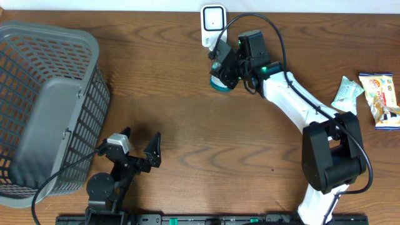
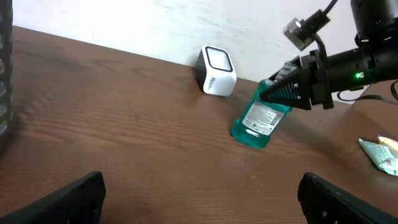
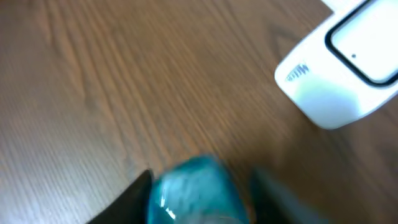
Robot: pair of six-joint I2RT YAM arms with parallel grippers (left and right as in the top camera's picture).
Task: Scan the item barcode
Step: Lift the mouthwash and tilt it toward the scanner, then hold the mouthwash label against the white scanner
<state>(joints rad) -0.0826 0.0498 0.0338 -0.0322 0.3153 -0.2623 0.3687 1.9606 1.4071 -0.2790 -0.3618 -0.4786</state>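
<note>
Bottle (image 2: 258, 121), teal see-through plastic, is leaning upper centre, right gripper (image 2: 280, 94) pinching its top. Left gripper (image 1: 140, 145) is sitting wide open.

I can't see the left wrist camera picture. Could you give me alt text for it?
The black right gripper grips the top of a tilted teal bottle over a wooden table, just right of a small white scanner. A packet peeks in at the right edge.
</note>
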